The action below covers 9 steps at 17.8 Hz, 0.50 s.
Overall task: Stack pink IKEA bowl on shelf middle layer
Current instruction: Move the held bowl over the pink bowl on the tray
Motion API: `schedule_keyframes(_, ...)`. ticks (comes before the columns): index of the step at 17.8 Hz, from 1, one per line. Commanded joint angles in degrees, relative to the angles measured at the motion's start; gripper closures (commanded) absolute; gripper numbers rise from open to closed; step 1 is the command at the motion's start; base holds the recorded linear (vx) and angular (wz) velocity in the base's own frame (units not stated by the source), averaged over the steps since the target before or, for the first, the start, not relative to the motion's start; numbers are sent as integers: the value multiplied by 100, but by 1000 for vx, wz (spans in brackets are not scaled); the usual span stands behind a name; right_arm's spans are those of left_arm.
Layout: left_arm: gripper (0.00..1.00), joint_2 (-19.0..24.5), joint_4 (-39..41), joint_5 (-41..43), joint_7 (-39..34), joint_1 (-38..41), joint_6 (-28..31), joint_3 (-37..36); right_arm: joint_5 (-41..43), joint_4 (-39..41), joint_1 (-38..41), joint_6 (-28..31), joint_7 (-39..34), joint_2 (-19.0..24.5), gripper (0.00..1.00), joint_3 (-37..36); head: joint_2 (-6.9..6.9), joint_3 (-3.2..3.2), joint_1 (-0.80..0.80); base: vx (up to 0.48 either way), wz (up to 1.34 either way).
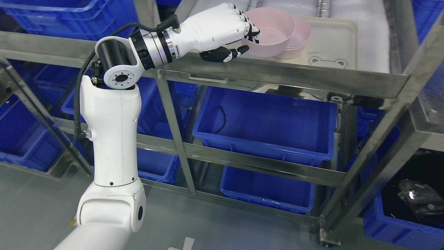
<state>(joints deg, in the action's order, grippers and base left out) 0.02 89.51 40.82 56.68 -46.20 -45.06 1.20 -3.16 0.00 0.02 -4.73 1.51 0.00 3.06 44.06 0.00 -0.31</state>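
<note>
While gripped, glossy pink bowl (274,31) (round) — left hand (227,33) clamped.

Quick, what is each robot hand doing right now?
Left hand: closed on the pink bowl.
Right hand: not in view.

A cream tray (334,41) printed with a bear face lies above a large blue bin (267,121), with a smaller blue bin (267,191) below that bin and grey floor (31,205) at its lower left.
</note>
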Motion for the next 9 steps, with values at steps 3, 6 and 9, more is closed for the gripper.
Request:
schedule_keyframes(3, 99, 1015, -127, 426, 123, -355, 6, 460, -1, 100, 130, -1, -1, -100, 0, 1, -1, 0, 0, 66, -592)
schedule_keyframes(6, 98, 1326, -398, 427, 168, -293, 6, 433, -1, 100, 130, -1, -1, -100, 0, 1, 0, 0, 0, 63, -336)
schedule_keyframes(9, 98, 1107, -741, 436, 124, -336, 6, 224, 8, 100, 130, -1, -1, -100, 0, 1, -1, 0, 0, 70, -136)
